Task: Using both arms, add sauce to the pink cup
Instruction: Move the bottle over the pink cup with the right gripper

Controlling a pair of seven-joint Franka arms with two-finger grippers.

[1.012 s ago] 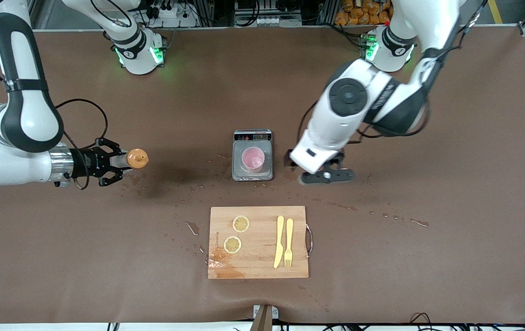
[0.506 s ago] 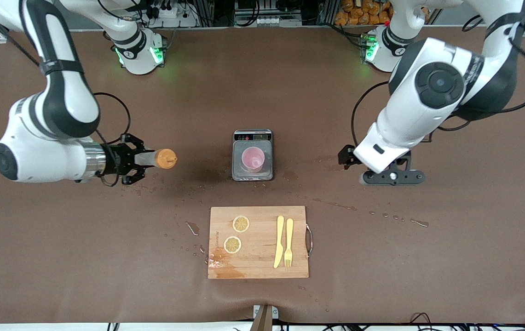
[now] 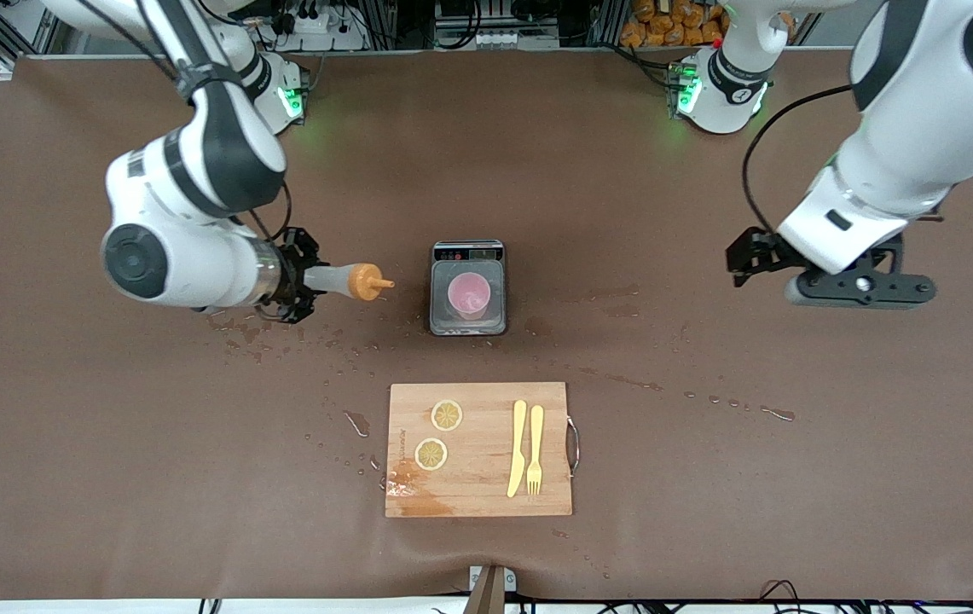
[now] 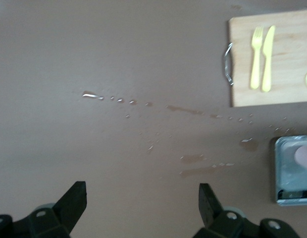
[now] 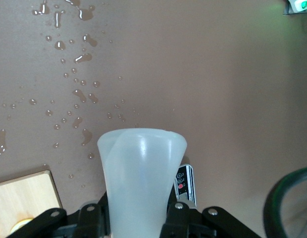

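Observation:
The pink cup (image 3: pixel 469 295) stands upright on a small grey kitchen scale (image 3: pixel 468 254) mid-table. My right gripper (image 3: pixel 303 281) is shut on the sauce bottle (image 3: pixel 333 278), held lying level above the table. Its orange nozzle cap (image 3: pixel 365 281) points at the scale and stops short of it. In the right wrist view the bottle's translucent body (image 5: pixel 141 173) fills the shut right gripper (image 5: pixel 138 218). My left gripper (image 3: pixel 860 290) hangs open and empty over bare table toward the left arm's end. In the left wrist view, only tabletop lies under the left gripper (image 4: pixel 142 198).
A wooden cutting board (image 3: pixel 479 495) lies nearer the front camera than the scale, carrying two lemon slices (image 3: pixel 447 415), a yellow knife (image 3: pixel 518 448) and a fork (image 3: pixel 535 448). Drops and smears of liquid (image 3: pixel 341 362) dot the brown table around the scale and board.
The right arm has carried the bottle toward the scale, nozzle leading. The left arm has drawn away from the cup toward its own end of the table, gripper still open.

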